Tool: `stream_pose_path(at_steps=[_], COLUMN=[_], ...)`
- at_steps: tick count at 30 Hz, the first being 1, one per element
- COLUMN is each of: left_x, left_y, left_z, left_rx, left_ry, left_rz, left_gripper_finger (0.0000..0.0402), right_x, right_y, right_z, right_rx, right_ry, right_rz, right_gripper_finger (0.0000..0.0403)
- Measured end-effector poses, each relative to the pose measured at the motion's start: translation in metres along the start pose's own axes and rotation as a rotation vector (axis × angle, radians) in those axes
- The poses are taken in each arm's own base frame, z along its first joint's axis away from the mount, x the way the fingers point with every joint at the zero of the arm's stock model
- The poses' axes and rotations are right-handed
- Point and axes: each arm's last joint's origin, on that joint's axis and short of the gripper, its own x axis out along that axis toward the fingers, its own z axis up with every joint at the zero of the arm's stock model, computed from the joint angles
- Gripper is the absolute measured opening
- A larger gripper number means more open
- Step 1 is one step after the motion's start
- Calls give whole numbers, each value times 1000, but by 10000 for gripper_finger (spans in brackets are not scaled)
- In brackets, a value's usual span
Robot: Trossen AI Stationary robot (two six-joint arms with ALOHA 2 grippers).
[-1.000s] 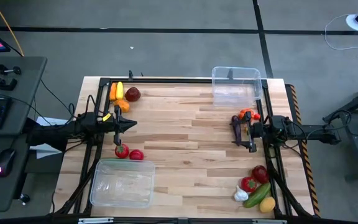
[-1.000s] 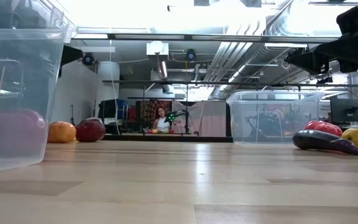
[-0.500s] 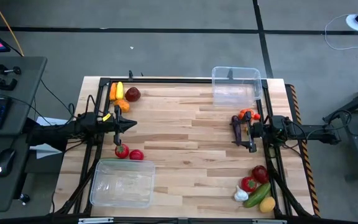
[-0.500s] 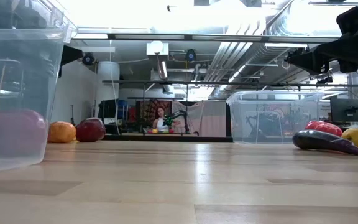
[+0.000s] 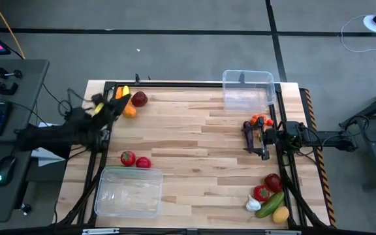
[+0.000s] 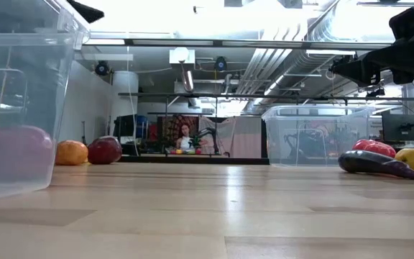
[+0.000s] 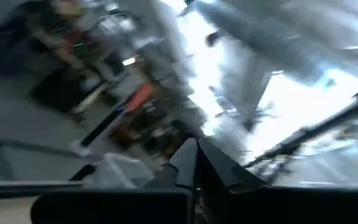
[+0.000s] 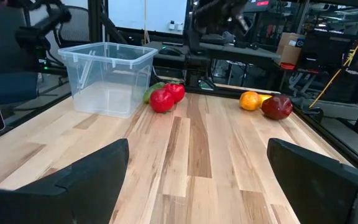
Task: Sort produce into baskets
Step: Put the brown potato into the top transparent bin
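My left gripper (image 5: 120, 102) is shut and empty, raised above the far-left produce; its tip also shows in the low view (image 6: 86, 9) and the left wrist view (image 7: 195, 167). Below it lie a carrot (image 5: 118, 95), a banana (image 5: 126, 92), a dark red apple (image 5: 139, 99) and an orange (image 5: 130, 111). Two tomatoes (image 5: 135, 160) lie beside the near-left basket (image 5: 128, 191). My right gripper (image 5: 258, 138) is open and empty at the right, next to a purple eggplant (image 5: 247, 134) and a small pepper (image 5: 260, 119). The second basket (image 5: 247, 90) stands at the far right.
A near-right group holds red pieces (image 5: 267, 187), white garlic (image 5: 252, 204), a green cucumber (image 5: 270, 203) and a lemon (image 5: 280, 214). The middle of the wooden table (image 5: 194, 143) is bare. A black frame (image 5: 175, 83) runs along the table's edges. A person (image 6: 186, 137) sits far off in the room.
My left gripper has risen and swung from the table's left middle toward the far left corner, over the banana and carrot, and has tipped upward; it stays shut. No produce has moved.
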Motion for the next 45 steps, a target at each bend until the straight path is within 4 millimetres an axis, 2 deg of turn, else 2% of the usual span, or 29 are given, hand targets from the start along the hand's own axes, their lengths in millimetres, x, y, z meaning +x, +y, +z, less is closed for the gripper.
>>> stream_pose_path(at_steps=[4,8,10,13,17,26,29,32,35,40,45], left_x=[54,107,129,146,148,114,113,116,123,132,136], left_y=[-18,-5,-1,11,18,16,21,33,49,73,85], left_z=[12,19,28,34,33,15,8,-2,-14,-31,-37], left_rx=[136,291,307,345,342,391,413,443,536,778,999], left_ry=[244,668,794,983,1224,1682,1783,1903,1993,2138,2239], left_rz=[91,172,177,266,390,643,701,771,833,883,834], left_gripper_finger=[0,0,2,17,62,213,264,302,323,329,329], right_x=[0,0,0,0,0,0,0,0,0,0,0], right_y=[0,0,0,0,0,0,0,0,0,0,0], right_z=[0,0,0,0,0,0,0,0,0,0,0], right_rx=[0,0,0,0,0,0,0,0,0,0,0], right_ry=[0,0,0,0,0,0,0,0,0,0,0], right_rz=[0,0,0,0,0,0,0,0,0,-1,-1], right_gripper_finger=[378,378,378,378,378,378,378,378,378,378,378])
